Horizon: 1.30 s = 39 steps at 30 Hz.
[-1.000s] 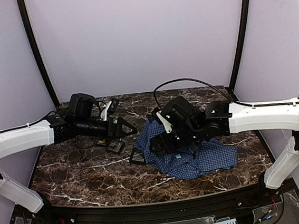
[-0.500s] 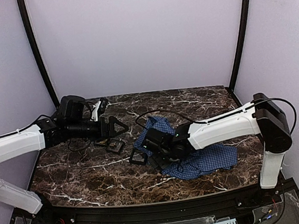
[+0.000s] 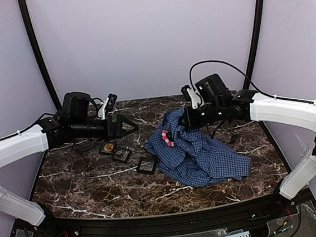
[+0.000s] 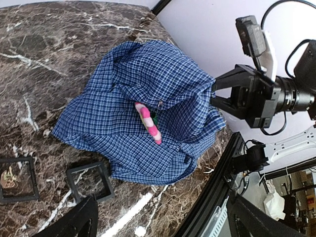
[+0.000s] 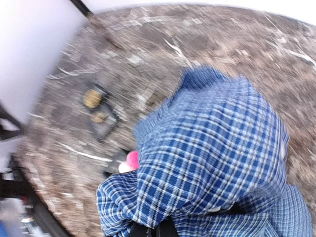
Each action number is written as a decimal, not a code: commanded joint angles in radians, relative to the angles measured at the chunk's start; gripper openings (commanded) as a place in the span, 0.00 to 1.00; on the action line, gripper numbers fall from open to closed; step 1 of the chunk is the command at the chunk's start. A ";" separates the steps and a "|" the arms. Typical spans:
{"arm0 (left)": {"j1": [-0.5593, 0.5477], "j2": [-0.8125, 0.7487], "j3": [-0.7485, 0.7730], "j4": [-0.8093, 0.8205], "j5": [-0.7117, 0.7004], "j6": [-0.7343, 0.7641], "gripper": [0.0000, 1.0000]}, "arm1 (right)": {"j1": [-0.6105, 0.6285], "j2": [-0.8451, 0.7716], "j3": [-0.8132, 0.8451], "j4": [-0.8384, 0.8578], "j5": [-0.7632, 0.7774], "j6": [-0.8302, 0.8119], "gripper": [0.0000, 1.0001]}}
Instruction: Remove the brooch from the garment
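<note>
Right gripper (image 3: 183,120) clamping shirt (image 3: 203,154), pink brooch (image 3: 167,138) seemingly pinned on, left gripper (image 3: 132,126) agape

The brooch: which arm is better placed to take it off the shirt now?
Left. The left fingers are open and face the pink brooch; the right fingers are shut on the shirt, holding it up.

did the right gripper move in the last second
Yes: the right gripper went from beside the black frame toward the back wall, pinching the shirt up.
</note>
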 commanded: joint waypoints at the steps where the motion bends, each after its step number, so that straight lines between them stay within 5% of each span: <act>1: 0.005 0.062 0.073 0.043 0.119 0.031 0.91 | -0.065 -0.066 -0.061 0.190 -0.426 0.052 0.00; 10: -0.050 0.179 0.197 0.039 0.142 0.036 0.90 | -0.120 -0.121 -0.100 0.370 -0.572 0.168 0.00; 30: -0.088 0.355 0.257 0.143 0.209 -0.081 0.82 | -0.124 -0.145 -0.102 0.408 -0.564 0.197 0.00; 34: -0.089 0.383 0.285 0.151 0.204 -0.090 0.67 | -0.124 -0.141 -0.106 0.405 -0.564 0.199 0.00; 39: -0.089 0.374 0.287 0.100 0.185 -0.049 0.26 | -0.129 -0.126 -0.080 0.289 -0.532 0.159 0.00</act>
